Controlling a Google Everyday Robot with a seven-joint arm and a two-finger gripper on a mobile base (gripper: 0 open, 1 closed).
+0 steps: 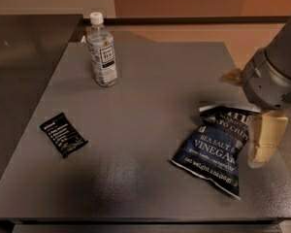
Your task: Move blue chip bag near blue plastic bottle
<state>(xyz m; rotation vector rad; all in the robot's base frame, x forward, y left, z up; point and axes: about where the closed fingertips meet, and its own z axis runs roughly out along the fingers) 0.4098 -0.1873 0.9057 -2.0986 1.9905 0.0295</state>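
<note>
The blue chip bag [212, 149] lies flat on the grey table at the front right, its white "SEA SALT & VINEGAR" lettering facing up. The blue plastic bottle [102, 51] stands upright with its white cap at the back left of the table, far from the bag. My gripper [264, 136] comes in from the right edge on a grey arm and hangs just above and beside the bag's right edge. It holds nothing that I can see.
A small black bar wrapper [63, 134] with white text lies at the left front of the grey table [150, 96]. A darker counter [24, 57] adjoins on the left. The table's right edge runs close under the arm.
</note>
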